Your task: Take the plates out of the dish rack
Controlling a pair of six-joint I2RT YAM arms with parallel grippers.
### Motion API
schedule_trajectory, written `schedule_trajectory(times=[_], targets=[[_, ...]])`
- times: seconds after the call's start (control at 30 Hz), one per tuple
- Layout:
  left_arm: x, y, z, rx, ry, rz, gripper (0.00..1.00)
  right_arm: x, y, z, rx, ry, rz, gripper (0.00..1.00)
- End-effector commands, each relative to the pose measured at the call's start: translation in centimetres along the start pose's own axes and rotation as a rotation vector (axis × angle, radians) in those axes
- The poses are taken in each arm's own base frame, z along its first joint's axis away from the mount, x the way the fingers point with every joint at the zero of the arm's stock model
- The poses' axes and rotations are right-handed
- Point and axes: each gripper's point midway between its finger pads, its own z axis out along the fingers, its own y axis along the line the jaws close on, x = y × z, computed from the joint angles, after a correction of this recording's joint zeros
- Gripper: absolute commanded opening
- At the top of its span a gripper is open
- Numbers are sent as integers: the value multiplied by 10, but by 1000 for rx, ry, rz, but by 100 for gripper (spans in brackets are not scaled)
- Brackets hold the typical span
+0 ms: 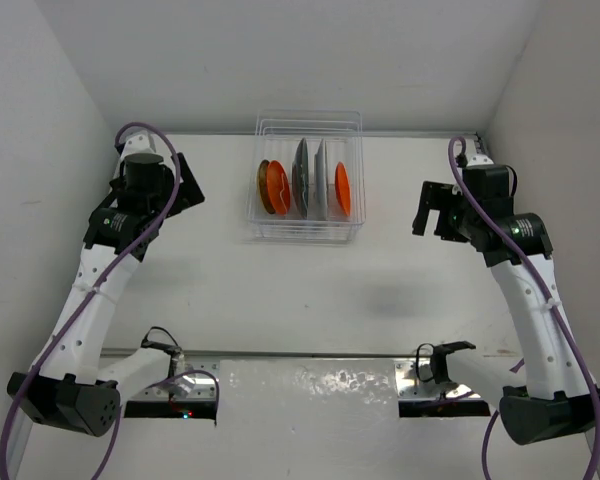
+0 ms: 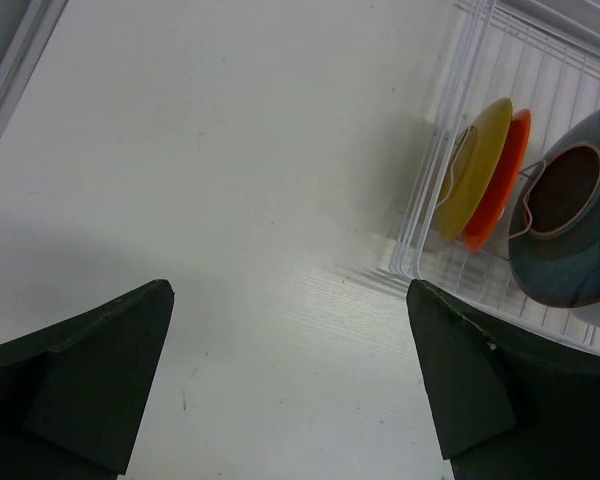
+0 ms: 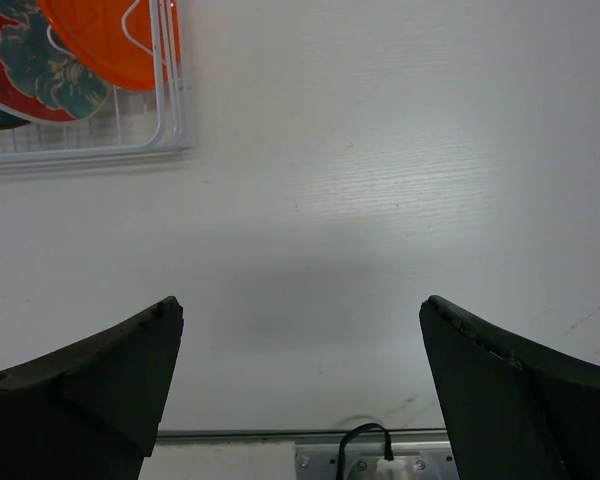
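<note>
The clear wire dish rack (image 1: 306, 228) stands at the back middle of the table with several plates upright in its slots: a yellow-brown plate (image 1: 263, 187), an orange plate (image 1: 277, 186), a dark teal plate (image 1: 301, 175), a pale-backed plate (image 1: 321, 180) and a bright orange plate (image 1: 342, 189). The left wrist view shows the yellow plate (image 2: 476, 165), the orange plate (image 2: 502, 185) and the teal plate (image 2: 570, 225) in the rack (image 2: 435, 150). The right wrist view shows a red floral plate (image 3: 35, 60) and an orange plate (image 3: 110, 45). My left gripper (image 1: 188, 184) is open and empty left of the rack. My right gripper (image 1: 432, 212) is open and empty right of it.
White walls close in the table on the left, back and right. A metal rail (image 1: 310, 388) with cables runs along the near edge between the arm bases. Bare table lies under each gripper on both sides of the rack.
</note>
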Motion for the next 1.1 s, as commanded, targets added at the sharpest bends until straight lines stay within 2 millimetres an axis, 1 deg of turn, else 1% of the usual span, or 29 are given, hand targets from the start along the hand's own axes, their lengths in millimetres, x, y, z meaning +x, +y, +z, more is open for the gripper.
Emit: schedule_trajectory(times=[0.0, 0.1, 0.17, 0.2, 0.23, 0.27, 0.3, 0.33, 0.37, 0.4, 0.43, 0.47, 0.5, 0.53, 0.57, 0.6, 0.63, 0.67, 0.7, 0.73, 0.77, 0.8, 0.83, 0.9, 0.93, 1.0, 1.03, 1.07], targets=[[-21, -6, -8, 16, -63, -21, 100, -15, 8, -3, -39, -53, 14, 99], [-24, -4, -9, -2, -68, -22, 100, -20, 19, 3, -91, -64, 27, 99], [-27, -1, -9, -20, -75, -23, 100, -33, 35, 8, -168, -107, 53, 99], [-29, 1, -10, -34, -82, -23, 100, -60, 54, 7, -261, -216, 91, 99], [-30, 2, -10, -42, -82, -23, 100, -56, 73, 11, -369, -211, 111, 99], [-32, 3, -10, -48, -84, -26, 100, -65, 88, 12, -436, -227, 167, 99], [-32, 3, -10, -54, -82, -26, 100, -88, 105, 2, -494, -282, 156, 99], [-32, 2, -8, -59, -73, -24, 100, -90, 112, 27, -452, -232, 139, 99], [-34, 2, -10, -57, -73, -28, 100, -92, 133, 29, -458, -220, 60, 99], [-33, 0, -9, -54, -66, -28, 100, -112, 146, 22, -458, -254, 36, 99], [-32, 0, -8, -55, -60, -26, 100, -110, 156, 50, -429, -204, 26, 99], [-33, 0, -8, -55, -59, -26, 100, -115, 167, 56, -436, -192, 28, 99], [-33, 2, -8, -63, -59, -25, 100, -130, 176, 55, -439, -206, 27, 99], [-31, 4, -8, -72, -56, -21, 100, -122, 182, 87, -403, -143, 23, 99], [-30, 7, -7, -85, -57, -18, 100, -119, 190, 97, -389, -119, 15, 99], [-28, 9, -8, -89, -55, -14, 100, -128, 198, 101, -397, -129, 15, 97], [-24, 10, -8, -95, -47, -9, 100, -126, 204, 112, -395, -111, 12, 95], [-23, 12, -8, -98, -44, -7, 100, -115, 210, 138, -364, -67, 8, 92], [-23, 13, -9, -102, -47, -8, 100, -118, 212, 143, -344, -63, 9, 87], [-20, 15, -9, -105, -39, -3, 100, -114, 212, 153, -322, -48, 9, 84], [-19, 16, -10, -108, -37, -2, 100, -109, 216, 170, -316, -34, 12, 80], [-18, 17, -10, -110, -36, 0, 100, -104, 221, 177, -332, -20, 14, 77], [-18, 18, -11, -111, -38, 5, 100, -102, 226, 181, -346, -16, 14, 67], [-19, 21, -12, -127, -42, 14, 100, -95, 234, 196, -359, 10, 14, 57], [-18, 24, -12, -137, -39, 20, 100, -93, 236, 200, -358, 17, 15, 48], [-19, 27, -14, -154, -46, 31, 100, -89, 248, 202, -408, 35, 23, 43], [-19, 28, -13, -158, -44, 33, 100, -90, 250, 202, -420, 32, 26, 39], [-19, 29, -13, -162, -44, 37, 100, -93, 255, 201, -440, 23, 34, 29]])
